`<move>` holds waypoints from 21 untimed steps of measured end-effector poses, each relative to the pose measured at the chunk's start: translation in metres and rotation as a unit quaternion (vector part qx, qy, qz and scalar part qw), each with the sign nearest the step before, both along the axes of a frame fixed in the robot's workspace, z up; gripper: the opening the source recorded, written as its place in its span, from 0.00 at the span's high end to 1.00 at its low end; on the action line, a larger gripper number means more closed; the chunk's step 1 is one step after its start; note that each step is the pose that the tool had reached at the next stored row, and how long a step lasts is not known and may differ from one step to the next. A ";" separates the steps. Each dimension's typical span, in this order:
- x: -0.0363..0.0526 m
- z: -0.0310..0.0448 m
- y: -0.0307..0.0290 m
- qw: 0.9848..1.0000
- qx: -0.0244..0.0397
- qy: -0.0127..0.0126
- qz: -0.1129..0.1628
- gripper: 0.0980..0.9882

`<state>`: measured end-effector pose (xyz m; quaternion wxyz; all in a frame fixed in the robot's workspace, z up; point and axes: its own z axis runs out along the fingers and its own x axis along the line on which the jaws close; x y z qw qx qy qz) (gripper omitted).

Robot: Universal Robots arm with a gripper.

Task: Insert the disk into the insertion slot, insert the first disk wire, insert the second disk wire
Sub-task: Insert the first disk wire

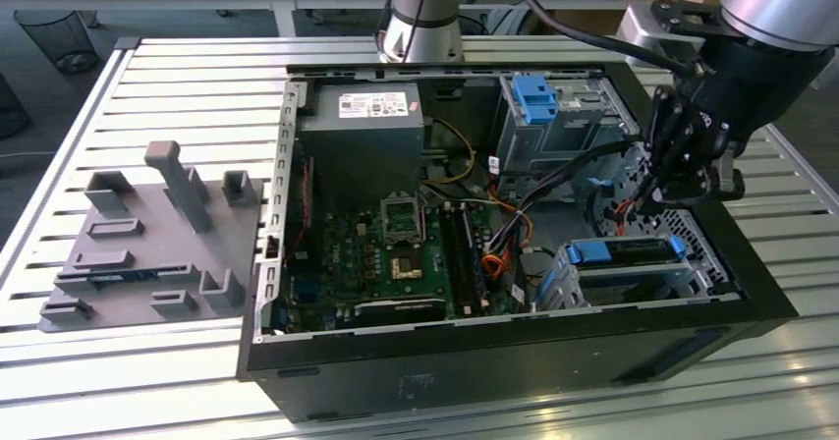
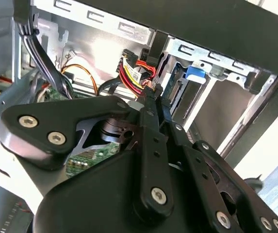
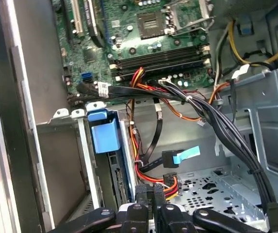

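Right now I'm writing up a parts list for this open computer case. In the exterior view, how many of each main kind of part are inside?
Power supply: 1
Motherboard: 1
Drive cages: 2 (the insertion slot with the disk in it, and the taller grey bay)
Disk: 1
Total: 5

My gripper [image 3: 152,191] holds a red, yellow and black wire connector [image 3: 170,183] inside the computer case, near the disk [image 3: 105,136], whose blue carrier stands in the insertion slot [image 3: 56,160]. A black connector with a blue tab [image 3: 177,158] lies close by. A bundle of black cables [image 3: 216,121] runs between it and the green motherboard [image 3: 143,39].
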<state>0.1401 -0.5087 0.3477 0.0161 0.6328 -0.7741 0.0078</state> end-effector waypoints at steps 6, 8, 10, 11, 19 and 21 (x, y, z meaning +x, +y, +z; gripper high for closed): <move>0.0000 -0.0017 0.0000 0.999 0.000 0.000 0.055 0.93; -0.0001 -0.0022 0.0000 0.997 0.000 0.000 0.073 0.93; -0.0001 -0.0027 -0.0001 0.996 0.000 0.000 0.089 0.93; -0.0001 -0.0029 -0.0001 0.995 0.000 0.000 0.096 0.93; -0.0040 -0.0037 -0.0076 0.994 0.003 -0.004 0.108 0.93; -0.0040 -0.0039 -0.0091 0.994 0.005 -0.004 0.108 0.93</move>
